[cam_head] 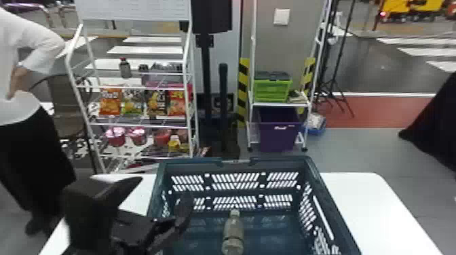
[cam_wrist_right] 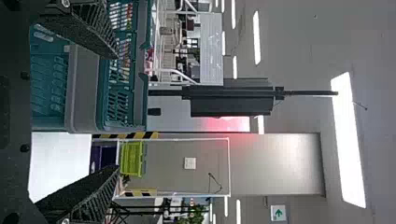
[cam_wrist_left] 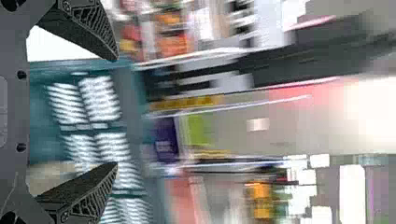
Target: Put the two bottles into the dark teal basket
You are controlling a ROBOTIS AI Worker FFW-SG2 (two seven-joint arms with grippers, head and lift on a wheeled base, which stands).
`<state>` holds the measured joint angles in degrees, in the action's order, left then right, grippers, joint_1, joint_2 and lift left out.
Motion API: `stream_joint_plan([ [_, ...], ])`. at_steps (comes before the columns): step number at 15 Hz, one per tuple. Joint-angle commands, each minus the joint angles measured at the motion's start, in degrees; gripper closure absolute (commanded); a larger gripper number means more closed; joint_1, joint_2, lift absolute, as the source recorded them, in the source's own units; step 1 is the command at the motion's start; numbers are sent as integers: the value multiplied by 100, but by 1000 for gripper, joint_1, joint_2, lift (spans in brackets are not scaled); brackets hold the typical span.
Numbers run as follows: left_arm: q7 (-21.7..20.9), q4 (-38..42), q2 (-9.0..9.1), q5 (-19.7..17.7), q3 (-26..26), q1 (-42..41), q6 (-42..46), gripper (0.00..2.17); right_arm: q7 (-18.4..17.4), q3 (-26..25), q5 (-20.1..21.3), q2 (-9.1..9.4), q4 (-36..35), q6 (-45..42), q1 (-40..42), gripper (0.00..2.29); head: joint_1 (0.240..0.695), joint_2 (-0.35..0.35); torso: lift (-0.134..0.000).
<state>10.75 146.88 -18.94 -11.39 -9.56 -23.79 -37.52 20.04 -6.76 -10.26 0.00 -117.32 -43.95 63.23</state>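
The left gripper [cam_head: 164, 188] has its black, lattice-ribbed fingers spread wide with nothing between them. In the head view one finger shows over the slotted wall of the dark teal basket [cam_head: 234, 162], the other left of its rim, against the smooth white table [cam_head: 366, 193]. To the right of those fingers and apart from them, a bottle [cam_head: 233, 229] is inside the basket, round-bodied, greyish green, its narrow neck toward the far wall.

The right gripper [cam_wrist_right: 116, 112] also has its fingers wide apart and holds nothing; beyond them are the basket's plastic lattice and the table.

Farther ahead of the left fingers, a white tubular rack [cam_head: 135, 124] carries crinkly snack bags [cam_head: 156, 101]; well to their right are a ribbed green crate [cam_head: 271, 91] and a smooth purple bin [cam_head: 276, 135].
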Motion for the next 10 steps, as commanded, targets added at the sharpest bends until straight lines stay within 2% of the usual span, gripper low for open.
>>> stream_joint_plan([
  [1, 138, -55, 39, 295, 16, -1154, 2139, 100, 35, -18, -12, 5, -19, 102, -38, 36, 499, 0, 0],
  [4, 543, -661, 92, 515, -11, -2270, 4547, 100, 70, -36, -12, 5, -19, 261, -100, 36, 499, 0, 0],
  [7, 815, -1557, 92, 567, -90, -2859, 5865, 100, 79, -36, 6, -18, -45, 401, -153, 36, 499, 0, 0],
  [10, 1000, -2269, 136, 567, -230, -3131, 6533, 100, 149, -18, -3, -9, -98, 647, -188, 36, 499, 0, 0],
])
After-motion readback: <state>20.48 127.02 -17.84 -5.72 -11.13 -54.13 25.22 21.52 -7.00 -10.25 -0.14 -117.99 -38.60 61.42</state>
